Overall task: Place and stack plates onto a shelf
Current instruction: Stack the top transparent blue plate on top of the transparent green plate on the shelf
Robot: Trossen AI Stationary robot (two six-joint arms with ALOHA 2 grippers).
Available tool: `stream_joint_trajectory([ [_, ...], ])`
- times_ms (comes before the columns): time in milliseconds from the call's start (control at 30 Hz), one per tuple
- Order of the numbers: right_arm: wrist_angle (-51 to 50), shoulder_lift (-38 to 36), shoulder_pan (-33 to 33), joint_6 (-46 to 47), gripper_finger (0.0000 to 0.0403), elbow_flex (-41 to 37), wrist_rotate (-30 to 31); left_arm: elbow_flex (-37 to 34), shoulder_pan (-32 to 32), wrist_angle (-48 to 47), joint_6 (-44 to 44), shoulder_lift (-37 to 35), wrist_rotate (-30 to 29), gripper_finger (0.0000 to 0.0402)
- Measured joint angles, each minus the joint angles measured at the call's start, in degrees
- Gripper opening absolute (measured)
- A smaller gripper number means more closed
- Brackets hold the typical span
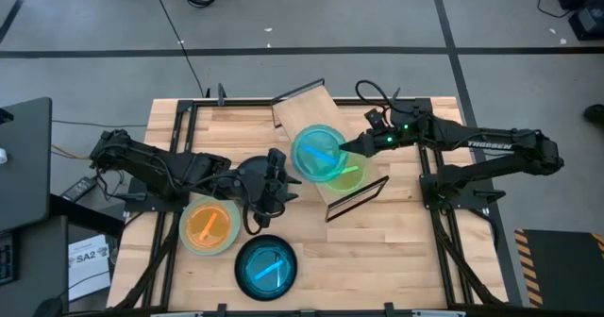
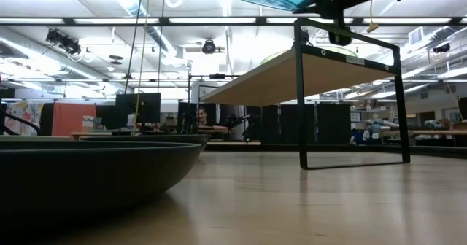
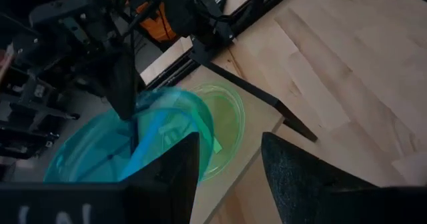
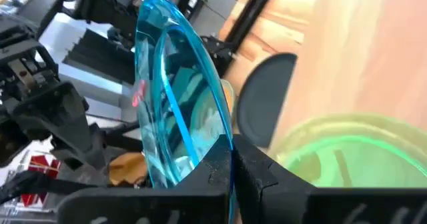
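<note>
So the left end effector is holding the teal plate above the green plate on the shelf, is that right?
Not quite: the right end effector holds the teal plate above the green plate on the shelf, as the high view shows. The left end effector is open and holds nothing.

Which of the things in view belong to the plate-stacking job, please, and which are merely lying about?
Job:
teal plate in right claw
green plate on shelf
orange plate
dark plate
left claw, open

Lying about:
paper sheet
monitor
</note>
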Motion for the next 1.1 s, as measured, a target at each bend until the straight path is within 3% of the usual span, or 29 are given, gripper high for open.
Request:
stream_joint_trajectory([
  [200, -10.0, -4.0, -2.0, -2.1, 0.0011, 0.0, -2.4, 0.0, 0.0, 0.0, -0.4, 0.0, 0.0, 0.0169],
  [467, -22.7, -4.3, -2.7, -6.3, 0.0011, 0.0, -0.4, 0.0, 0.0, -0.1, -0.5, 0.0, 0.0, 0.0169],
  [1100, -24.0, -1.9, -2.7, -7.3, 0.0014, 0.0, 0.1, 0.0, 0.0, -0.1, -0.5, 0.0, 0.0, 0.0169],
])
